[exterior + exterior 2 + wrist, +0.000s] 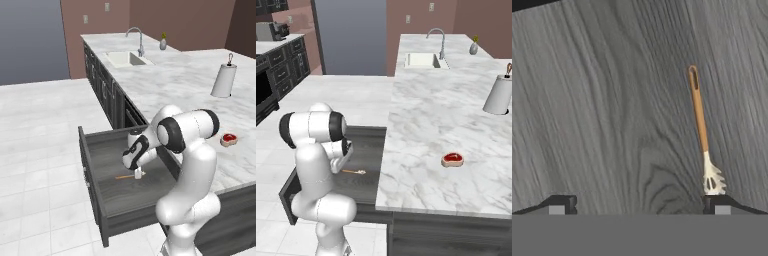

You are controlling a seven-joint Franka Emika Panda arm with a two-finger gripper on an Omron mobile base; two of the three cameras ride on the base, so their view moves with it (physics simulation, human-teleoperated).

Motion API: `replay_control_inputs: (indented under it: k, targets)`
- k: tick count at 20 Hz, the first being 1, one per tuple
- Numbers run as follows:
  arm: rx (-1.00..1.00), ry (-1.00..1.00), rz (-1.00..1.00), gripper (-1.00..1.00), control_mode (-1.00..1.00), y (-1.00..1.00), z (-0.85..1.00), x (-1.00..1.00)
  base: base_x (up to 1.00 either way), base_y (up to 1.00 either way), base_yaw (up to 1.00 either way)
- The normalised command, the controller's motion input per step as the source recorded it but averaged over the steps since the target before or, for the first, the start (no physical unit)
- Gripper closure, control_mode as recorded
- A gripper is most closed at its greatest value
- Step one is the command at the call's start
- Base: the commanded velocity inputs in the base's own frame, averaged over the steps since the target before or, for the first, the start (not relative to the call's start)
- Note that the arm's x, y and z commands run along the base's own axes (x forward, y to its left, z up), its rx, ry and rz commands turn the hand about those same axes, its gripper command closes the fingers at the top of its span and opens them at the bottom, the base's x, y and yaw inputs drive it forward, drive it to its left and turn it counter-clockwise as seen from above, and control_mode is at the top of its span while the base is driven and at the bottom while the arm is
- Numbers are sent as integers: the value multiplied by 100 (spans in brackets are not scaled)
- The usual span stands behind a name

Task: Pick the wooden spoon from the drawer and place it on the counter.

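Note:
The drawer [93, 176] stands pulled out from under the counter [175, 85], its grey wood-grain floor [612, 125] bare apart from the spoon. On that floor lies the wooden spoon [700, 117], its orange-tan handle pointing away from the hand and its pale bowl toward it. The spoon also shows in the base views [125, 176] [353, 172]. My gripper [641, 206] hangs low inside the drawer [368, 145], open with nothing between its fingers. One fingertip [719, 205] is just below the spoon's pale bowl; the other is far to the side. In the left base view the gripper [138, 174] is at the spoon's bowl end.
A small red round object [229, 139] [452, 159] lies on the counter [431, 125] near its front edge. A paper towel holder [224, 80] stands further back at the right, with a sink [127, 59] and faucet at the far end. White tiled floor lies left of the drawer.

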Motion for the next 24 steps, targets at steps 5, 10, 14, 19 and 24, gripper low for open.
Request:
replay_control_inputs:
  k: [5,10,14,19,24]
  targets:
    - [-3,0,1,-100,-100,0,-42,58,0,0,0]
    - [-4,0,1,-100,-100,0,-42,48,0,0,0]
    - [-4,0,0,-100,-100,0,-43,41,0,0,0]
    - [-4,0,0,-100,-100,0,-44,37,0,0,0]
    - [-3,0,1,-100,-100,0,-51,6,0,0,0]
